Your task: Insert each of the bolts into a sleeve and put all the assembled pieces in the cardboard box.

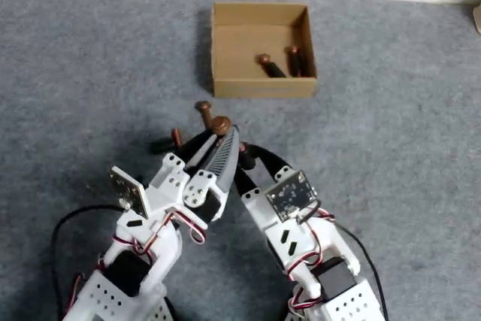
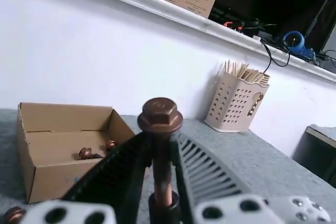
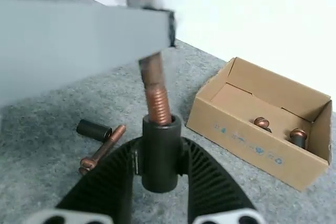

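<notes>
Grey felt [image 1: 391,148] covers the table, with a white wall [image 2: 79,51] behind it. A cardboard box [image 1: 263,86] sits at the far side, open on top, with two assembled pieces [image 1: 272,66] lying inside.

Near the box, both arms meet over the felt. The left gripper [image 2: 160,148] has its ribbed fingers closed narrowly on the shank of a copper-coloured bolt [image 2: 160,116], holding it upright, hex head on top. The right gripper [image 3: 159,150] clamps a black sleeve [image 3: 160,174] from both sides, bore facing up. The threaded tip of the bolt [image 3: 155,95] is just inside the mouth of the sleeve; most of the shank is still outside.

A spare bolt [image 3: 102,151] and spare sleeve [image 3: 93,129] lie close together on the felt beside the grippers.

The bolt looks like solid metal: stiff, fairly heavy for its size, and smooth enough to pivot or slide in a light grip. The plain shank under the head seems the best hold, leaving the thread free. The sleeve looks rigid and smooth and would likely roll if laid down. Gripping across its middle keeps the bore open.
</notes>
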Action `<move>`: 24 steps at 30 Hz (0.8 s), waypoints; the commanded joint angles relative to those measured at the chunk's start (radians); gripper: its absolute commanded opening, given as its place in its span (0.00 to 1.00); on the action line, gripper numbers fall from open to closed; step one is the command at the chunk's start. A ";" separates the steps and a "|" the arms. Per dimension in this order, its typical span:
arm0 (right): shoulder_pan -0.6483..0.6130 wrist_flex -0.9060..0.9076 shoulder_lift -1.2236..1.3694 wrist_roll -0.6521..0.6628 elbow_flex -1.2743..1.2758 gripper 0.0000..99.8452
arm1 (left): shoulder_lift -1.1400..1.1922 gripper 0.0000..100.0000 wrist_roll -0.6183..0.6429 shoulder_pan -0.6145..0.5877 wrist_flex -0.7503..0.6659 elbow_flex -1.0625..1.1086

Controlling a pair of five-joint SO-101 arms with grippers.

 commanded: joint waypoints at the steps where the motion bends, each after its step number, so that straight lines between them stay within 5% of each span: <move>1: 0.031 -0.033 -0.010 0.009 0.027 0.00 | -0.001 0.01 -0.080 0.076 0.069 0.019; 5: 0.033 -0.033 -0.010 0.009 0.028 0.00 | -0.008 0.01 -0.161 0.111 0.132 0.016; 17: 0.027 -0.027 -0.010 0.009 0.028 0.00 | 0.001 0.01 -0.155 0.059 0.132 0.010; 24: -0.013 0.127 -0.010 0.009 -0.019 0.00 | 0.002 0.01 -0.084 -0.012 0.183 -0.050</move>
